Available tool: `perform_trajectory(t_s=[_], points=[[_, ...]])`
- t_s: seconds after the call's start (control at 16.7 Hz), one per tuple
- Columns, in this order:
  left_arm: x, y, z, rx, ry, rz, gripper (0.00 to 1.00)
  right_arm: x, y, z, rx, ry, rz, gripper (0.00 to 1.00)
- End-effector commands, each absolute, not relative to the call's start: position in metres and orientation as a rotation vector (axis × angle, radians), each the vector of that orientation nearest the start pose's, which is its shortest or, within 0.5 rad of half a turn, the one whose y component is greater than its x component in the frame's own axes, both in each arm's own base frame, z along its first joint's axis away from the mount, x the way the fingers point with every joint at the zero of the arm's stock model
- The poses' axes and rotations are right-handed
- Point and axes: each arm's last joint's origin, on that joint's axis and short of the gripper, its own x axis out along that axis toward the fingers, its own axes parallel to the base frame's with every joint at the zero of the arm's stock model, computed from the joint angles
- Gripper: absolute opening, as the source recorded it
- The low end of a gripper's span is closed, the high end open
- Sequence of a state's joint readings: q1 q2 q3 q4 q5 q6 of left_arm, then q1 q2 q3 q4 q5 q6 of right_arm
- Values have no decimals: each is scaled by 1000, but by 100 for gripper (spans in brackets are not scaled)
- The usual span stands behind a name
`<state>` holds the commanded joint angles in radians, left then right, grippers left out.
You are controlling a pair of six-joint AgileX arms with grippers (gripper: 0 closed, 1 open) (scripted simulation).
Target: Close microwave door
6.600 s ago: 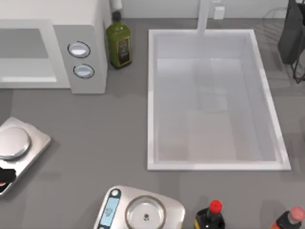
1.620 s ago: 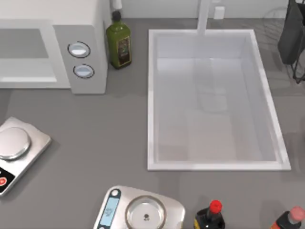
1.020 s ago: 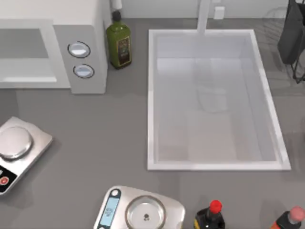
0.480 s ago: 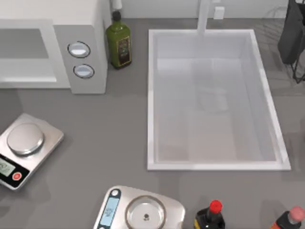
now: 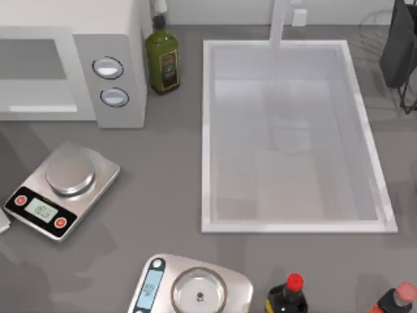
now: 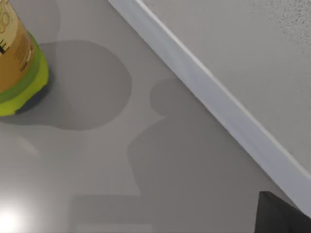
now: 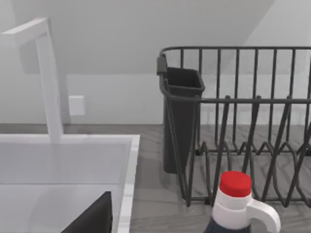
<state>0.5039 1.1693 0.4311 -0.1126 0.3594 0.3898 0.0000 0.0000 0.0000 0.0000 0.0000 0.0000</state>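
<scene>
In front of microwave (image 5: 71,19), just below its open cavity (image 5: 36,72): kitchen scale (image 5: 63,190) sitting on counter.
- Cavity left of knob panel (image 5: 112,83) is gaping; we are judging closing step not yet done.
- Microwave door: we cannot place it; pale sliver (image 5: 2,223) below-left of microwave is possibly its edge.
- Left gripper, right gripper: we cannot tell whether clenched or released.
- Next: we are needing left arm behind door's outer face, sweeping it toward microwave while avoiding scale.
</scene>
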Motion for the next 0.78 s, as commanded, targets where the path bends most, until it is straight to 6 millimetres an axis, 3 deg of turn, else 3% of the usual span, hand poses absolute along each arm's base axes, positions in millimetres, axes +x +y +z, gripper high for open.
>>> perform_trajectory(t_s=[0.48, 0.78], points=[[191, 82, 153, 16, 773, 9, 0, 106, -1, 160, 0, 0, 0, 100], [196, 36, 153, 23, 793, -5, 0, 106, -1, 160, 0, 0, 0, 100]])
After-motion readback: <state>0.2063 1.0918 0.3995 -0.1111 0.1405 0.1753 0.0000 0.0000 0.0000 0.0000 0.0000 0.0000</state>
